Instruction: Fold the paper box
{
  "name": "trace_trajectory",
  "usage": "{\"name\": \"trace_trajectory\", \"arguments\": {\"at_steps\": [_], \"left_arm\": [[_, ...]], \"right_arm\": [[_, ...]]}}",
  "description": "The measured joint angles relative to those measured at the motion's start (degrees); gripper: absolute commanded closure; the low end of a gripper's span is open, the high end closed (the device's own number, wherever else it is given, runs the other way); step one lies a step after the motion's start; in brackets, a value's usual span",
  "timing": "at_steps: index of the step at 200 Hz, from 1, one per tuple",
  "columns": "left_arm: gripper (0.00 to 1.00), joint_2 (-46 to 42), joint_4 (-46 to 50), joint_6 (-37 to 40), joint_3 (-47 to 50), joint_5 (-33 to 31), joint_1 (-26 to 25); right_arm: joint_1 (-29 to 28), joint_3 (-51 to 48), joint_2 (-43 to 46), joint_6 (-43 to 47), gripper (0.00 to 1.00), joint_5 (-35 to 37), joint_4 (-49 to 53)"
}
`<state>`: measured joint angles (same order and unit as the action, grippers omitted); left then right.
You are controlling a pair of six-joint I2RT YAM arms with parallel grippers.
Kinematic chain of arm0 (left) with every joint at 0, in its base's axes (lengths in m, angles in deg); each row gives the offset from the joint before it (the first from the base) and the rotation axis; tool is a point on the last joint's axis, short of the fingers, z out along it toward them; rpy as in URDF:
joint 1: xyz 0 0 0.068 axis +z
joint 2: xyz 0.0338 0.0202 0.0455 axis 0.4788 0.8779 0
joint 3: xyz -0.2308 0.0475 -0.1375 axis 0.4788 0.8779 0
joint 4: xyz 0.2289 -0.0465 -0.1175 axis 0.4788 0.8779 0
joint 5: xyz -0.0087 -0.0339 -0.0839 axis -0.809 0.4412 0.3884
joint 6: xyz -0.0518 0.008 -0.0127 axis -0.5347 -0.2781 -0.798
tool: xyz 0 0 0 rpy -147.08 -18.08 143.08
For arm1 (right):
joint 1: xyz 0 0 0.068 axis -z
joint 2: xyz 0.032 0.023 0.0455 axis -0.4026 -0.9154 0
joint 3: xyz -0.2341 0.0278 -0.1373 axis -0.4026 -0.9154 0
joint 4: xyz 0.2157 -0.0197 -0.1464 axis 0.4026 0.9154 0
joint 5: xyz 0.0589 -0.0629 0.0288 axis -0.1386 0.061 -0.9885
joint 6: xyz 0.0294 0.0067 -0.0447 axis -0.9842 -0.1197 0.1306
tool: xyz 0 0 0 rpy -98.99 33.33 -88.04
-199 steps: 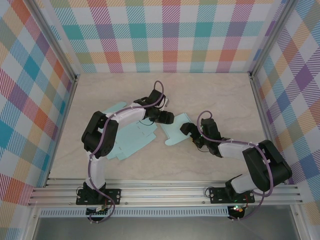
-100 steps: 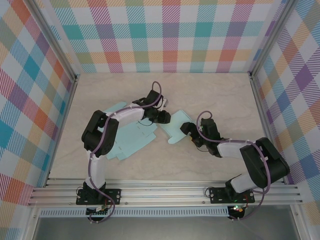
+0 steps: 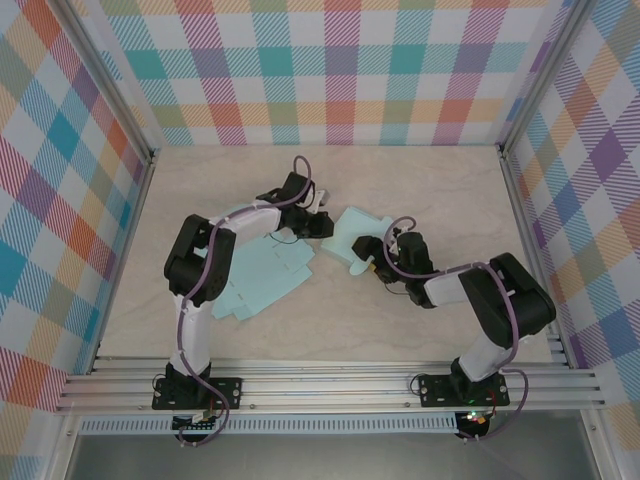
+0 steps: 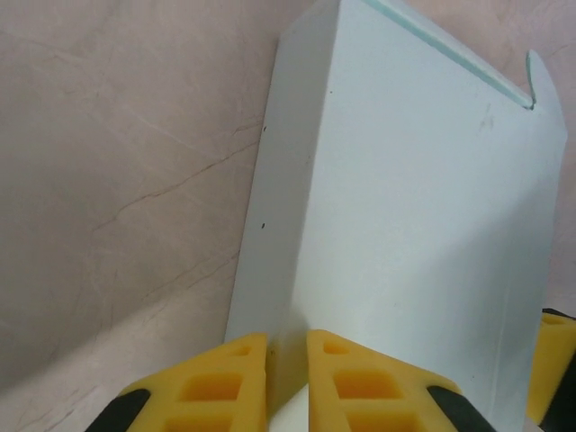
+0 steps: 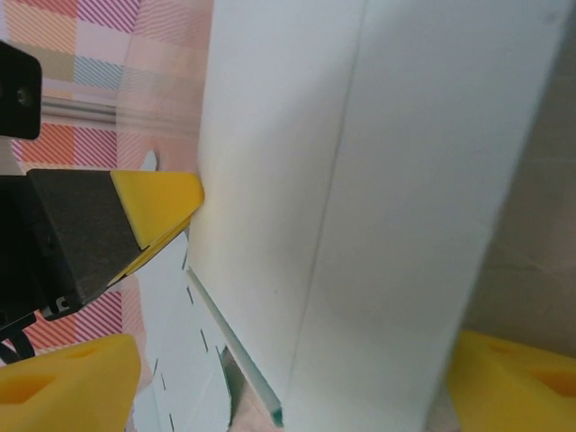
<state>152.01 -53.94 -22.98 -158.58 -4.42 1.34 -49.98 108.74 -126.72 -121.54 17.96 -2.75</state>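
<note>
The paper box (image 3: 262, 275) is pale blue and partly folded, and is between my grippers, to the right of the flat sheets. My left gripper (image 3: 318, 225) is at the box's left edge. In the left wrist view its yellow fingers (image 4: 211, 378) are shut on the box's folded edge (image 4: 414, 225), gripper (image 4: 288, 360). My right gripper (image 3: 370, 262) is at the box's near right side. In the right wrist view it (image 5: 292, 346) stands open and wide, with the upright panel (image 5: 378, 198) between its fingers. The left arm's yellow finger (image 5: 157, 200) shows beyond the panel.
The marbled table (image 3: 450, 190) is enclosed by plaid walls on the left, back and right. An aluminium rail (image 3: 330, 385) runs along the near edge by the arm bases. The flat sheets with dashed fold lines (image 5: 193, 306) lie to the left of the box.
The left gripper has shut on the box's edge. Both grippers have moved back and left, and the box has shifted and turned a little with them.
</note>
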Motion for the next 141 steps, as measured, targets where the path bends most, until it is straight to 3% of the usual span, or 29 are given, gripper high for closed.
{"name": "trace_trajectory", "arguments": {"at_steps": [51, 141], "left_arm": [[0.97, 1.64, 0.31, 1.09, -1.53, 5.01, 1.9], [1.0, 4.7, 2.73, 3.63, -5.35, 10.38, 4.55]], "right_arm": [[0.0, 1.88, -3.21, 0.37, 0.13, -1.33, -3.1], [0.39, 3.04, -4.63, 1.68, 0.12, -2.4, -4.07]]}}
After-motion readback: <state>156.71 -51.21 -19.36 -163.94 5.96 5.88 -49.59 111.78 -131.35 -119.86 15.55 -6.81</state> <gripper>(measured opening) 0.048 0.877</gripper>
